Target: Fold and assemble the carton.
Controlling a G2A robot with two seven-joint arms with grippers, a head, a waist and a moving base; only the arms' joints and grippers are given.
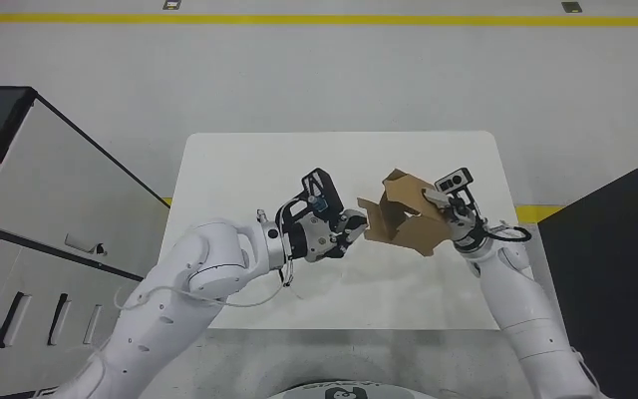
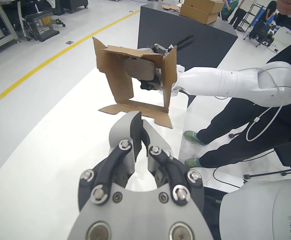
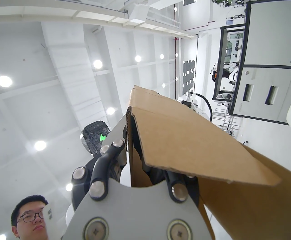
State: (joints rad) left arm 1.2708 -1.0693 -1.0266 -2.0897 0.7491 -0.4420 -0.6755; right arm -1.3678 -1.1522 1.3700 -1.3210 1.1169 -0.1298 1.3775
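A brown cardboard carton (image 1: pixel 404 211) is held half opened above the white table (image 1: pixel 249 170), its flaps spread. In the left wrist view the carton (image 2: pixel 118 72) forms an open sleeve with one flap sticking out above the table. My right gripper (image 1: pixel 442 204) is shut on the carton's far wall; the right wrist view has that cardboard wall (image 3: pixel 181 141) pinched between the fingers (image 3: pixel 118 136). My left gripper (image 1: pixel 357 225) hovers just short of the carton's near flap, shut with nothing in it; its dark pads (image 2: pixel 137 129) meet.
A dark cabinet (image 2: pixel 181 38) with stacked cardboard boxes (image 2: pixel 200 11) stands past the table's right side. A person's legs (image 2: pixel 227 127) are beside the table's edge. Cabinets (image 1: pixel 40 199) flank the table on both sides.
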